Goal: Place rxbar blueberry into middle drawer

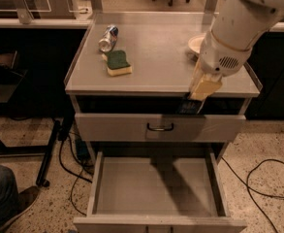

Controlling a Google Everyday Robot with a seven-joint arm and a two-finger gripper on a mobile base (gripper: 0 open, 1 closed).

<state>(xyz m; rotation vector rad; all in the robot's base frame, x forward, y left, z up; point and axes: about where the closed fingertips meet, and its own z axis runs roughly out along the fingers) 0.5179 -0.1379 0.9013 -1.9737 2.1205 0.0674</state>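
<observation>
The rxbar blueberry [187, 107], a dark flat packet, hangs from my gripper [194, 100], which is shut on its upper end. The gripper hangs just in front of the cabinet's front edge, at the right, above the higher drawer's front. The middle drawer [98, 178] is pulled open below, with a plain grey floor and nothing in it. The packet is above and to the right of the drawer's middle.
A green-and-yellow sponge [118, 62] and a silver-and-blue can [108, 38] lie on the cabinet top at the left. A white plate [197, 43] sits at the right, partly behind my arm. The higher drawer [160, 127] is closed. A person's leg [3, 198] is at lower left. Cables [258, 178] lie on the floor.
</observation>
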